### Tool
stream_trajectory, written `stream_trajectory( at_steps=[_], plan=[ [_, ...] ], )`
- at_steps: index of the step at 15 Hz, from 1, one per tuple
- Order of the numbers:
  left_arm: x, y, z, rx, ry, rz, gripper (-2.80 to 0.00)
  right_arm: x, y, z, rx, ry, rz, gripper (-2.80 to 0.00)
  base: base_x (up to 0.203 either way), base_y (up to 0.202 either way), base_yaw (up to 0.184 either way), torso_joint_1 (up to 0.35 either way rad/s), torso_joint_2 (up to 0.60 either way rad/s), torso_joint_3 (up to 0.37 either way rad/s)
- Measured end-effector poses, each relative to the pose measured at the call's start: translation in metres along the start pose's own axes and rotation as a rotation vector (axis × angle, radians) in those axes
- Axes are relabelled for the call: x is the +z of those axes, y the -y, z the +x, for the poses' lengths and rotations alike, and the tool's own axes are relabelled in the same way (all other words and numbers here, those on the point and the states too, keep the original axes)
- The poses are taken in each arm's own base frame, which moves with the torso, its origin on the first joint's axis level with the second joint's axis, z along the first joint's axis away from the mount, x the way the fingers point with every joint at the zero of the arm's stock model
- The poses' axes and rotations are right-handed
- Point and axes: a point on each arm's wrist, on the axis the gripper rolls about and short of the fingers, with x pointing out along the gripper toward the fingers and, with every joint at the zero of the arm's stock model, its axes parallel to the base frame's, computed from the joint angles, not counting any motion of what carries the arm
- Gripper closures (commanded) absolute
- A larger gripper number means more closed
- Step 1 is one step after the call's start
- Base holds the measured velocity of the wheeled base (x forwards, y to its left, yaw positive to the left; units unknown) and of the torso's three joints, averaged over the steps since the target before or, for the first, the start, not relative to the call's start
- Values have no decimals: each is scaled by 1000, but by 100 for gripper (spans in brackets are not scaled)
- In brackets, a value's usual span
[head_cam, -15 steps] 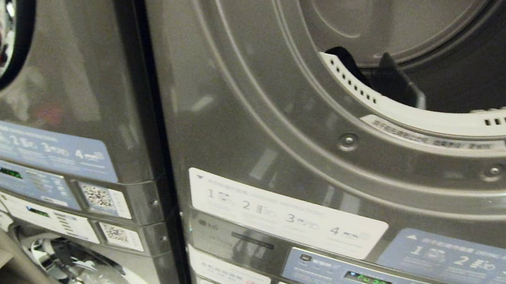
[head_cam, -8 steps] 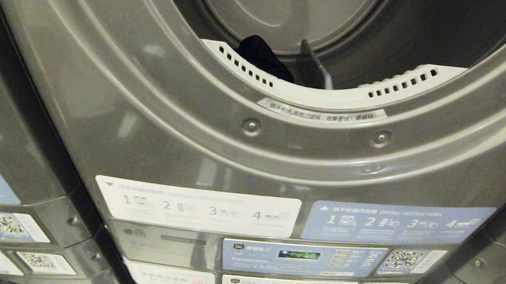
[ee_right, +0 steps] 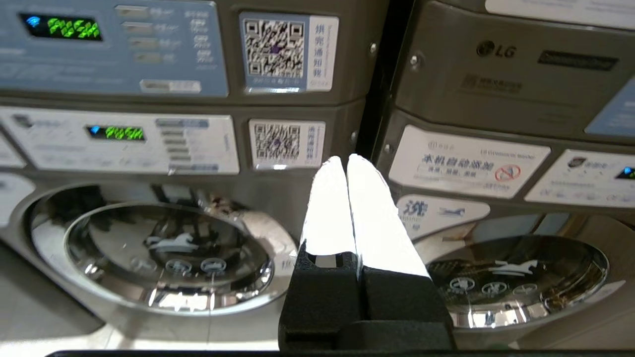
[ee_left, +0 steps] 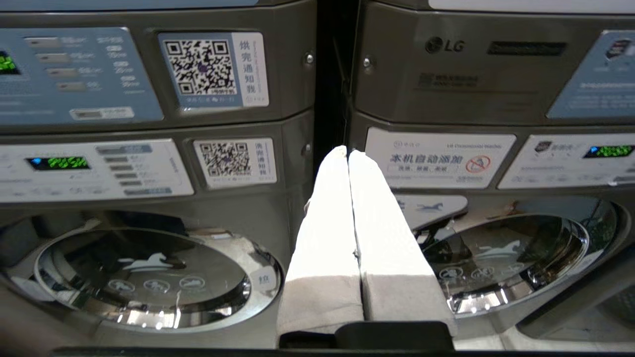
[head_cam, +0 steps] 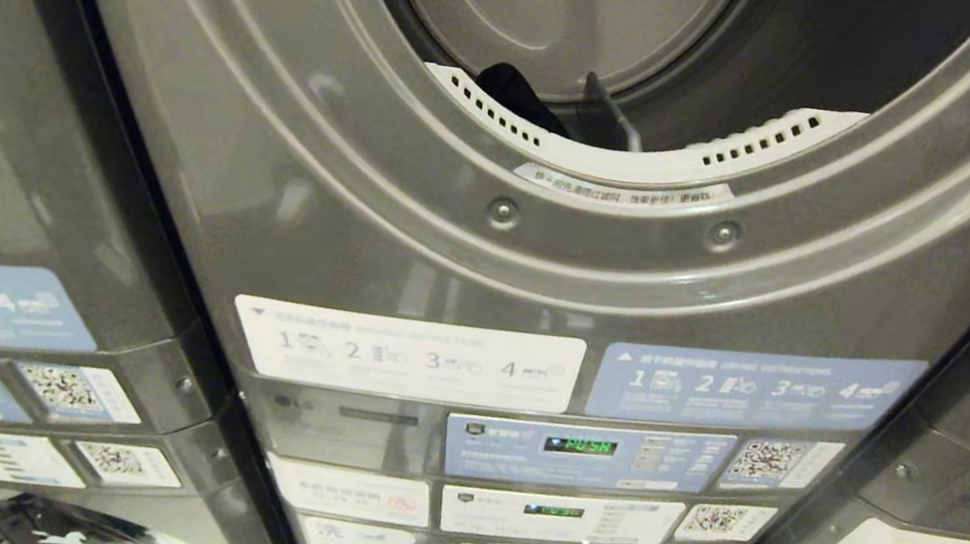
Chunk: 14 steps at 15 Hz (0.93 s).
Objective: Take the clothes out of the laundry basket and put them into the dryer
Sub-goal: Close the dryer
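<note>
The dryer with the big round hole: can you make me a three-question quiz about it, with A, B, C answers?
1. Where is the dark cloth?
A. Inside the dryer drum
B. On the floor
C. In a gripper

2. What colour are the lit letters on the display?
A. Red
B. Green
C. Yellow

3. How are the two grippers?
A. Both shut and empty
B. Both wide open
C. Both holding a basket

Answers: 1 A, the dark cloth lies just behind the white vented rim of the dryer. 2 B, the display glows green. 3 A, the left gripper and right gripper each show fingers pressed together with nothing between.
</note>
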Motion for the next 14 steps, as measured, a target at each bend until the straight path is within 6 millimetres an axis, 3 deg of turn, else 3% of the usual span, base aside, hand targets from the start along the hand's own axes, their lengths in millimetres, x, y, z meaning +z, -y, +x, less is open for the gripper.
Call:
stream_trajectory(
  at_steps=[14],
  plan=[
    [0,0,0,0,0,0,0,0,0,0,-1,0,-1,0,-194,0,1,1,1,1]
  ],
)
